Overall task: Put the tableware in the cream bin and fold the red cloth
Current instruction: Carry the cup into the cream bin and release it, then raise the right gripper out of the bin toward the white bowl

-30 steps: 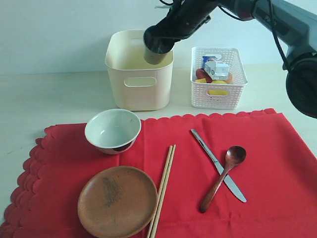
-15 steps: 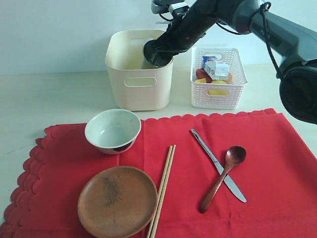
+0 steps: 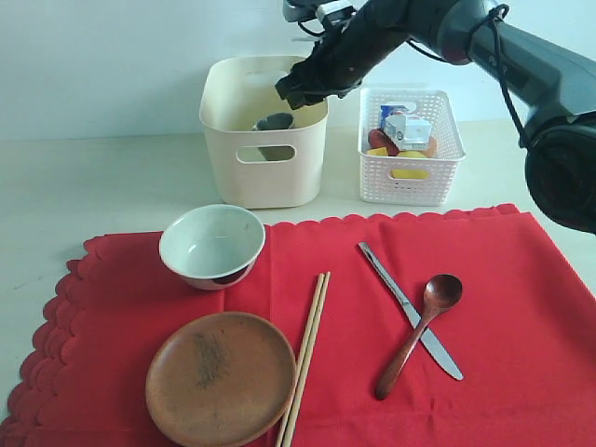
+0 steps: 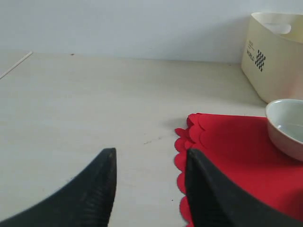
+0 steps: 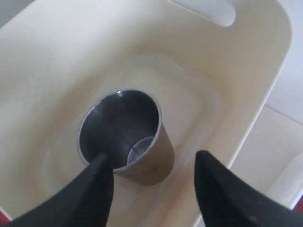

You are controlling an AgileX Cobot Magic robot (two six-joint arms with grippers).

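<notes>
Pale table; steel cup inside cream bin; food in basket.

White lattice basket holds small carton, yellow item, perhaps cheese.

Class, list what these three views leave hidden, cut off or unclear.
- Exterior view: the steel cup is mostly hidden by the cream bin wall.
- Exterior view: the wooden plate and the chopsticks are cut off by the bottom edge.
- Exterior view: part of the knife is covered by the spoon.
- Left wrist view: the bowl is cut off by the frame edge.
</notes>
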